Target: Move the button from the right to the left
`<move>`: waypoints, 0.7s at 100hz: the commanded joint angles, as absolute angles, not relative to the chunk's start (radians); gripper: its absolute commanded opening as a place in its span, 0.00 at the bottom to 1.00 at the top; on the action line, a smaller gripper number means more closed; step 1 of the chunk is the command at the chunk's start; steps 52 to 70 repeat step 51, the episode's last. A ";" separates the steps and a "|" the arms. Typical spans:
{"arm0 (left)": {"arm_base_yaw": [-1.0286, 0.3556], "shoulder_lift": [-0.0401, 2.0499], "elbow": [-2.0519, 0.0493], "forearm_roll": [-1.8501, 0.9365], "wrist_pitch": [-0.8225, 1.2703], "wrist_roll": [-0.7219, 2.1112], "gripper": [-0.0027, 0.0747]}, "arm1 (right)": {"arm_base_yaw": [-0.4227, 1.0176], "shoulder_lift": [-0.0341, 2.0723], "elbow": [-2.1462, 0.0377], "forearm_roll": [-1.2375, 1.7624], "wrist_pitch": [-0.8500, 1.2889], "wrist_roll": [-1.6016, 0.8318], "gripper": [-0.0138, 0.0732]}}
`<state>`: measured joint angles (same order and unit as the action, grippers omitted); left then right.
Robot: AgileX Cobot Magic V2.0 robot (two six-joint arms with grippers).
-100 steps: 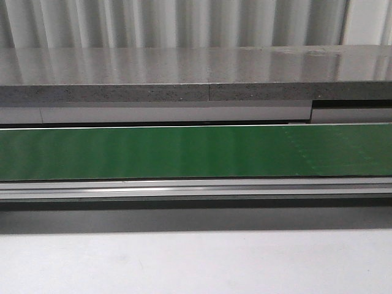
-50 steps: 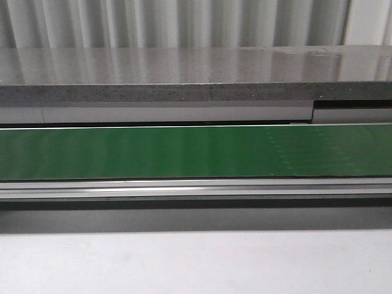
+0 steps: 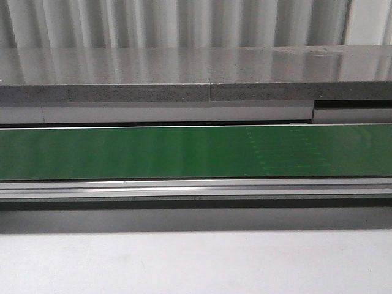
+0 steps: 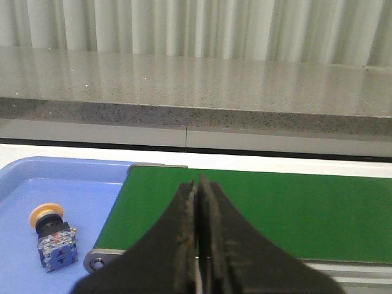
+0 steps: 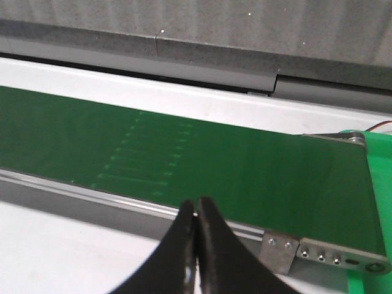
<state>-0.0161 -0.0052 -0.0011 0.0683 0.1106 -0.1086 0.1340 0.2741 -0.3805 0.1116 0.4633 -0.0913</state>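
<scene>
The button (image 4: 50, 236), with a yellow-orange cap, black collar and blue-and-clear body, lies in a blue tray (image 4: 37, 184) at the left end of the green conveyor belt (image 4: 294, 211). It shows only in the left wrist view. My left gripper (image 4: 198, 184) is shut and empty over the belt, to the right of the button. My right gripper (image 5: 196, 205) is shut and empty above the belt's near rail (image 5: 122, 205). No button shows on the belt (image 3: 184, 153) in the front view, and neither gripper shows there.
A grey stone ledge (image 3: 184, 73) runs behind the belt. A white table surface (image 3: 184, 263) lies in front. The belt's right end has a metal bracket (image 5: 285, 248) and a green part (image 5: 380, 177) beside it. A faint seam pattern (image 3: 288, 150) marks the belt.
The faint seam pattern on the belt has shifted leftward across the front view, so the belt is running to the left. Nothing else has changed.
</scene>
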 commanded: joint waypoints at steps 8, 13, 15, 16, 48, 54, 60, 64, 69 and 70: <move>-0.014 -0.039 0.023 0.059 0.037 -0.108 0.01 | 0.055 0.282 -0.314 0.094 0.125 -0.098 0.08; -0.014 -0.039 0.023 0.059 0.037 -0.108 0.01 | 0.018 0.282 -0.264 0.091 0.018 -0.092 0.08; -0.014 -0.039 0.023 0.059 0.037 -0.108 0.01 | 0.003 0.282 -0.243 0.088 -0.021 -0.084 0.08; -0.014 -0.039 0.023 0.059 0.037 -0.108 0.01 | -0.001 0.282 -0.236 0.087 -0.043 -0.080 0.08; -0.014 -0.039 0.023 0.059 0.037 -0.108 0.01 | -0.099 0.133 -0.038 -0.042 -0.139 0.062 0.08; -0.014 -0.039 0.023 0.059 0.037 -0.108 0.01 | -0.099 0.115 -0.024 -0.039 -0.139 0.063 0.08; -0.014 -0.039 0.023 0.059 0.037 -0.108 0.01 | -0.099 0.115 -0.024 -0.039 -0.139 0.063 0.08; -0.014 -0.039 0.023 0.059 0.037 -0.108 0.01 | -0.099 0.115 -0.024 -0.039 -0.139 0.063 0.08; -0.014 -0.039 0.023 0.059 0.037 -0.108 0.01 | -0.099 0.115 -0.024 -0.039 -0.139 0.063 0.08; -0.014 -0.039 0.023 0.059 0.037 -0.108 0.01 | -0.099 0.115 -0.024 -0.039 -0.139 0.063 0.08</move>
